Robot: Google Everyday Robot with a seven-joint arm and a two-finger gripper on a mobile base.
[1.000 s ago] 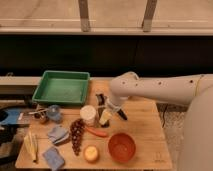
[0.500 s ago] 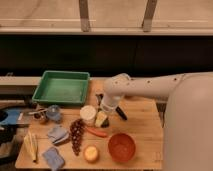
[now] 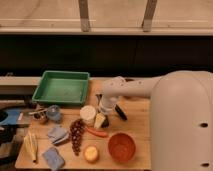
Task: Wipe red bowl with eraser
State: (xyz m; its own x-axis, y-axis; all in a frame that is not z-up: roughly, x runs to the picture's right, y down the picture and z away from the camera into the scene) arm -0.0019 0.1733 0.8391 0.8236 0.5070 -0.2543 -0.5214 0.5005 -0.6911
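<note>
The red bowl (image 3: 122,146) stands upright near the front edge of the wooden table (image 3: 140,120), in the camera view. A small black oblong, the eraser (image 3: 120,112), lies flat on the table behind the bowl. My gripper (image 3: 103,111) points down at the end of the white arm, just left of the eraser. It looks open and holds nothing. The arm's bulky white body fills the right side and hides that part of the table.
A green tray (image 3: 62,87) sits at the back left. A white cup (image 3: 88,113), a red pepper (image 3: 97,132), grapes (image 3: 76,135), an orange fruit (image 3: 91,153), two blue cloths (image 3: 57,134), a blue cup (image 3: 54,113) and a yellow bunch (image 3: 31,145) crowd the left half.
The arm has swung nearer the camera and now covers more of the right side. The gripper has shifted slightly left and down. No object has moved.
</note>
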